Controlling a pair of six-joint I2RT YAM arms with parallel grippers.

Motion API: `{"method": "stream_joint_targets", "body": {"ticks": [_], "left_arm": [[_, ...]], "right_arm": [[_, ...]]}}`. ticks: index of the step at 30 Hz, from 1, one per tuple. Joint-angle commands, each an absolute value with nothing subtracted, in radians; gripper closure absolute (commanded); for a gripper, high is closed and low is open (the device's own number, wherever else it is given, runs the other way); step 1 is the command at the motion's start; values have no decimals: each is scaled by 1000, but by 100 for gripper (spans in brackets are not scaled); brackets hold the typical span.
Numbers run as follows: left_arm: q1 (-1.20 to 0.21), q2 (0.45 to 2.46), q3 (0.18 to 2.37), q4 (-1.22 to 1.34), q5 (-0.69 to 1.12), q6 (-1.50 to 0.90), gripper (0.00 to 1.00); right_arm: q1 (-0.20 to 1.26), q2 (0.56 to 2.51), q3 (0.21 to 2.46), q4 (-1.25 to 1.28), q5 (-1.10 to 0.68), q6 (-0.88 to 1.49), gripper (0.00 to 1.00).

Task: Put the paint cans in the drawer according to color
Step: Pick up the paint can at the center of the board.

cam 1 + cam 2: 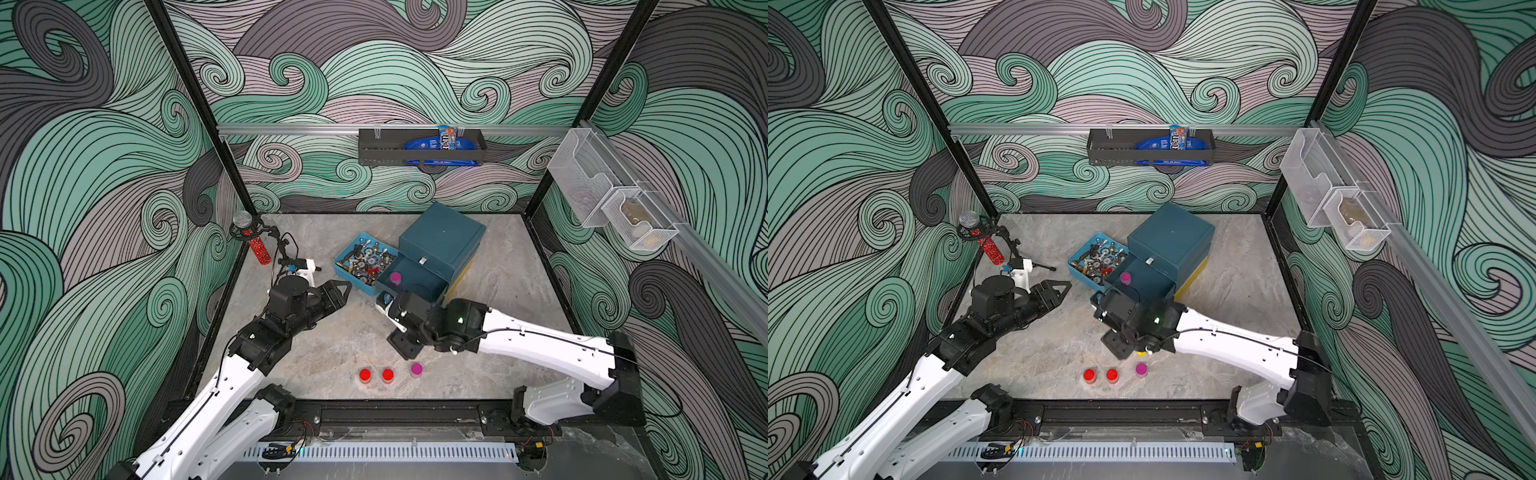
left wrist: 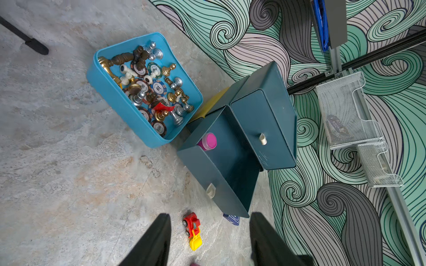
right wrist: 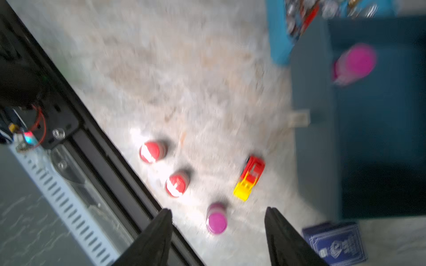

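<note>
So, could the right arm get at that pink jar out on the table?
Probably yes. The pink jar stands upright in the open, close to but not touching the red jars and toy car, and the right arm holds its jaws open near it.

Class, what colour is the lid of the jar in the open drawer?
Magenta; the jar shows best in the left wrist view.

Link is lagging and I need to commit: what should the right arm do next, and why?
Probably lower the right gripper onto the loose magenta can and close. Its jaws stand open and empty, that can shows between them in the right wrist view, and its twin already stands in the open drawer.
</note>
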State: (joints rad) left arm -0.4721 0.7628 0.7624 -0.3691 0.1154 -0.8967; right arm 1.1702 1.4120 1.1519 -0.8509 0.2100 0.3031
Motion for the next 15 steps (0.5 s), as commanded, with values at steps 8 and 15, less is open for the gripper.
{"method": "stream_joint_targets", "body": {"ticks": [8,15], "left_arm": [[-466,773,827,-365,114,-852,42],[-465,767,825,-367,125,-850,42]], "right_arm": [[1203,1472,901,-773,48,478,23],[1175,1590,898,-703,126,464,30]]}}
